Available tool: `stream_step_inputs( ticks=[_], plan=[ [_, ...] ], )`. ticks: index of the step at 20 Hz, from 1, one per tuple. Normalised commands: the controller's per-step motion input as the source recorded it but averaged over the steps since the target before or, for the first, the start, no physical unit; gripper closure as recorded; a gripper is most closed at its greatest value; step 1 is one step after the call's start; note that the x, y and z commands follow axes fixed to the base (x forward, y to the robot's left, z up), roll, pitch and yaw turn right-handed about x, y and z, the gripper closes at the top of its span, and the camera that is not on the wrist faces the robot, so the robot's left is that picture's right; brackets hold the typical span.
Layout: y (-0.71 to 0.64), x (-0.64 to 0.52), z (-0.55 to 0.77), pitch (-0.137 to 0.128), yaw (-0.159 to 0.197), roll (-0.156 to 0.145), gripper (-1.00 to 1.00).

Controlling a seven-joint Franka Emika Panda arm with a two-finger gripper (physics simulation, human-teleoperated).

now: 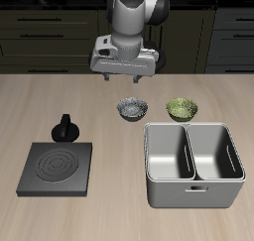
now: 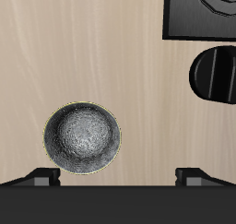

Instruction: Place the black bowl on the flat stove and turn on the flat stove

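Observation:
The black bowl (image 1: 131, 108), small with a speckled grey shiny inside, sits on the wooden table near its middle; in the wrist view the black bowl (image 2: 82, 137) lies just ahead of the fingertips. My gripper (image 1: 121, 78) hangs above the table, slightly behind the bowl, open with nothing between its fingers (image 2: 41, 177). The flat stove (image 1: 58, 168) is a dark square plate with ring marks near the table's front edge, and its black knob (image 1: 66, 129) stands just behind the plate. Stove (image 2: 203, 11) and knob (image 2: 217, 73) also show in the wrist view.
A green patterned bowl (image 1: 182, 108) sits beside the black bowl. A grey two-compartment bin (image 1: 193, 164) stands in front of both bowls. Dark cabinets (image 1: 40, 32) line the back.

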Motion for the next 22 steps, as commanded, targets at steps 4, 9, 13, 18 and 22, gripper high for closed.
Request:
stream_step_inputs(
  ticks=[4,9,13,18,22],
  plan=[
    [0.09,0.01,-0.28,-0.008,0.003,0.026,-1.0],
    [-0.01,-0.04,-0.22,-0.013,-0.032,-0.021,-1.0],
    [0.02,0.0,-0.16,-0.018,-0.016,-0.017,-1.0],
    [-0.03,-0.13,-0.19,0.014,-0.066,0.02,-1.0],
    [0.0,-0.14,-0.28,0.013,-0.016,0.009,-1.0]
  ],
)
